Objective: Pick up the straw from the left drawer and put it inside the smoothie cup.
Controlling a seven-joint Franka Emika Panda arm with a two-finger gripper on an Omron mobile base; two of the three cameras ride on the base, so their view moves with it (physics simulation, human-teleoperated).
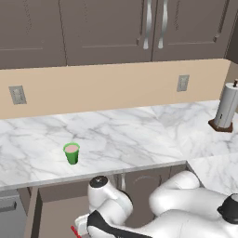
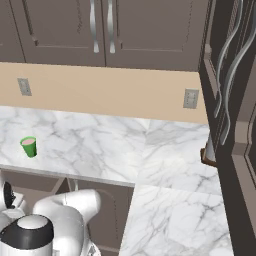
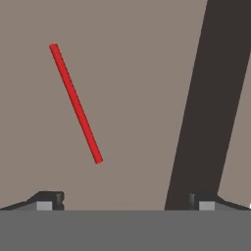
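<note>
The straw [image 3: 76, 103], a thin red stick, lies flat on the lighter brown floor of the left drawer [image 3: 142, 78]. My gripper [image 3: 125, 201] hovers above it, open, with nothing between its widely spaced fingertips [image 3: 49, 200]. The straw lies ahead and toward the left fingertip. A dark drawer wall [image 3: 211, 98] runs up the right side of the hand view. In the left base view the drawer [image 1: 53, 216] stands pulled out under the counter, the arm bends down into it, and a red straw end [image 1: 73, 230] pokes out beside the hand. The green smoothie cup [image 1: 71, 153] [image 2: 29, 146] stands upright on the marble counter.
A paper towel holder [image 1: 226, 109] stands at the counter's right end. Wall outlets [image 1: 17, 94] [image 2: 190, 98] sit on the beige backsplash under dark upper cabinets. A tall dark cabinet [image 2: 235, 125] bounds the right side. The counter edge [image 1: 93, 175] overhangs the drawer.
</note>
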